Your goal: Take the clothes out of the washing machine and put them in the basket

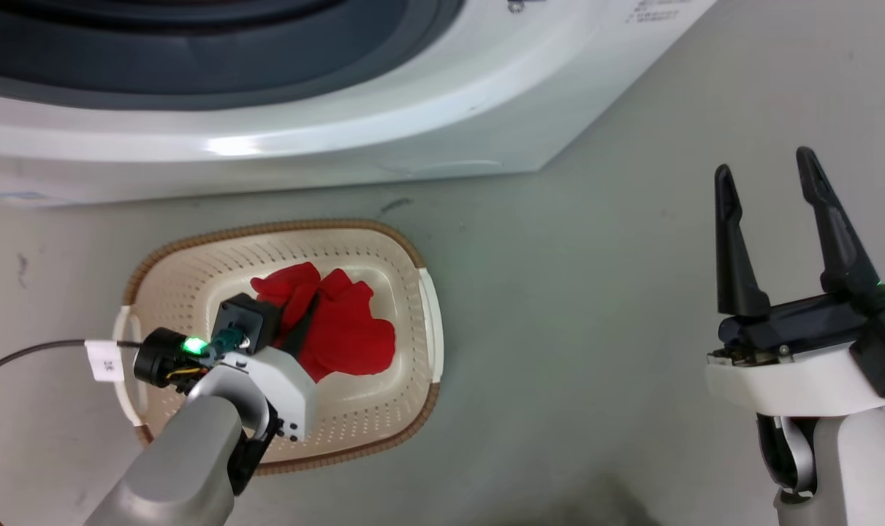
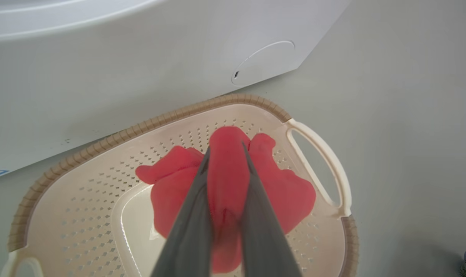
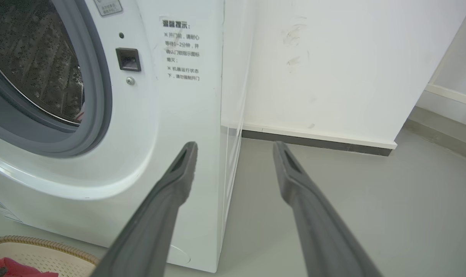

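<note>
Red garment (image 2: 286, 192) in the basket (image 2: 233, 99) is clamped between your left gripper's (image 2: 225, 148) jaws; lifting before releasing could drag it out.

Laundry room: washing machine (image 3: 171, 115), basket (image 1: 186, 292), grey floor (image 1: 595, 329), plain white wall (image 3: 333, 57).

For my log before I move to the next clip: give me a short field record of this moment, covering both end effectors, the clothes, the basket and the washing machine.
left end effector: shut on a fold of the red clothes, reaching down into the basket
right end effector: open, empty, above the floor
red clothes: bunched inside the basket
basket: on the floor, before the washing machine
washing machine: steel drum visible through the porthole
</note>
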Motion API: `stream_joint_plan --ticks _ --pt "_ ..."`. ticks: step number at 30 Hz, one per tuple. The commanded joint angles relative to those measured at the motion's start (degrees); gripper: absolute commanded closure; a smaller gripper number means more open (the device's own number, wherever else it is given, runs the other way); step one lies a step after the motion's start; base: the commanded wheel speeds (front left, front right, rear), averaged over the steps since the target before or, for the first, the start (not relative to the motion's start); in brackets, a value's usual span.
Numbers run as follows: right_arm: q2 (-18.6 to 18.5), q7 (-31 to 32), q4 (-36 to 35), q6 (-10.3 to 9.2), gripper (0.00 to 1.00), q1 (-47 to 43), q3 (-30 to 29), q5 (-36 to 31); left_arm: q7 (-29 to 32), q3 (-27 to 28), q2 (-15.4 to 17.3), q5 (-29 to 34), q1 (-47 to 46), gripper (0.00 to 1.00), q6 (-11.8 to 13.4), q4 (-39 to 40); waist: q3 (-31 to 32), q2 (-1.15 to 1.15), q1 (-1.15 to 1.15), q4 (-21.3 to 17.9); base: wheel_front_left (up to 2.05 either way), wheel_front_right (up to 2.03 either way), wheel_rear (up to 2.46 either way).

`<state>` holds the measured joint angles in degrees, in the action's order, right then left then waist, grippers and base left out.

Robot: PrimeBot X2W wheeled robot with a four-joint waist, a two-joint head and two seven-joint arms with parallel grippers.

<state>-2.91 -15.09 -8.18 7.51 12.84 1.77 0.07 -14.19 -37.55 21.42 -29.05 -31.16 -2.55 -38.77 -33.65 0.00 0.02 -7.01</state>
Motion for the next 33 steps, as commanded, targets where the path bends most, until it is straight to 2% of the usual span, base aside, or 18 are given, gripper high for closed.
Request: stream_joint_plan --ticks 1,9,14,18,25,26,33 --pt "0.05 -0.12 -0.30 -0.04 0.00 1.05 -0.18 0.42 -0.32 -0.09 -0.60 0.18 -1.68 1.00 -0.40 -1.69 -3.46 0.00 -0.02 -1.78 0.00 0.00 0.00" --pt "0.05 -0.12 -0.93 -0.04 0.00 3.03 -0.42 1.52 -0.15 -1.53 -5.26 1.03 -10.39 1.00 -1.98 -18.53 -8.71 0.00 -0.02 -1.89 0.00 0.00 0.00" --pt "0.05 -0.12 -1.44 -0.04 0.00 4.32 -0.47 1.67 1.84 -3.24 -6.91 2.11 -15.03 1.00 -2.75 -26.92 -11.63 0.00 -0.02 -2.10 0.00 0.00 0.00" --pt "0.05 -0.12 -1.80 -0.04 0.00 5.08 -0.98 1.78 3.17 -4.65 -7.53 2.89 -17.24 1.00 -3.26 -31.17 -13.44 0.00 -0.02 -2.32 0.00 0.00 0.00" --pt "0.05 -0.12 -1.52 -0.04 0.00 5.50 -1.10 2.29 3.68 -4.36 -7.86 1.68 -17.80 1.00 -3.48 -33.84 -14.07 0.00 -0.02 -2.96 0.00 0.00 0.00" --pt "0.05 -0.12 -1.34 -0.04 0.00 5.37 -1.21 2.42 3.57 -4.33 -7.93 1.45 -17.35 0.00 -3.51 -34.03 -13.68 0.00 -0.02 -2.92 0.00 0.00 0.00" --pt "0.04 -0.12 0.33 -0.04 0.00 3.07 -1.31 2.28 -0.74 -3.15 -8.54 0.26 -14.97 0.00 -3.29 -32.32 -7.84 0.00 -0.02 -1.36 0.00 0.00 0.00"
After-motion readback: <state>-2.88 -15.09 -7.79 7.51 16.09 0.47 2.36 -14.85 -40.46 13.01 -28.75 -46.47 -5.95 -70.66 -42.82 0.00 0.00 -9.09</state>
